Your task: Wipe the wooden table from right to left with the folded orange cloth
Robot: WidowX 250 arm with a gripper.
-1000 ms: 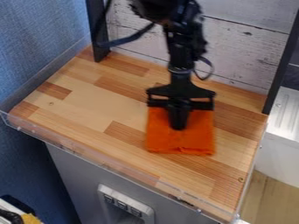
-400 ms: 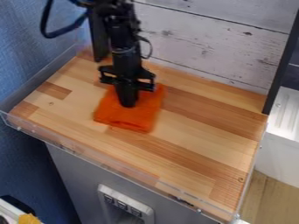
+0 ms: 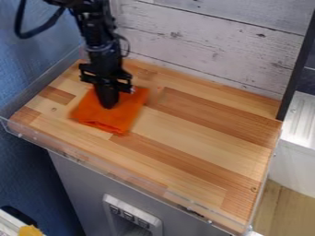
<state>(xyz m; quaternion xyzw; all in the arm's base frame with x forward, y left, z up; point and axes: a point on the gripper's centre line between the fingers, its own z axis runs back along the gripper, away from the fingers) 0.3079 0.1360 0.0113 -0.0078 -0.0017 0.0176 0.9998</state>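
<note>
The black gripper (image 3: pixel 108 103) points down at the left part of the wooden work surface, its tip on an orange cloth (image 3: pixel 119 119). This folded, roughly square cloth lies flat and turned at an angle, spreading out on both sides of the gripper and toward the front. Whether the fingers pinch the fabric or only press on it, I cannot tell.
The wooden table (image 3: pixel 203 133) has a clear raised plastic edge (image 3: pixel 111 174) along its front. White plank boards (image 3: pixel 209 46) stand behind it, with a black post (image 3: pixel 298 69) at the right. A blue wall (image 3: pixel 31 55) is at the left.
The gripper has travelled left across the table, and the orange cloth has moved left with it from right of the middle, turning from square-on to slanted.
</note>
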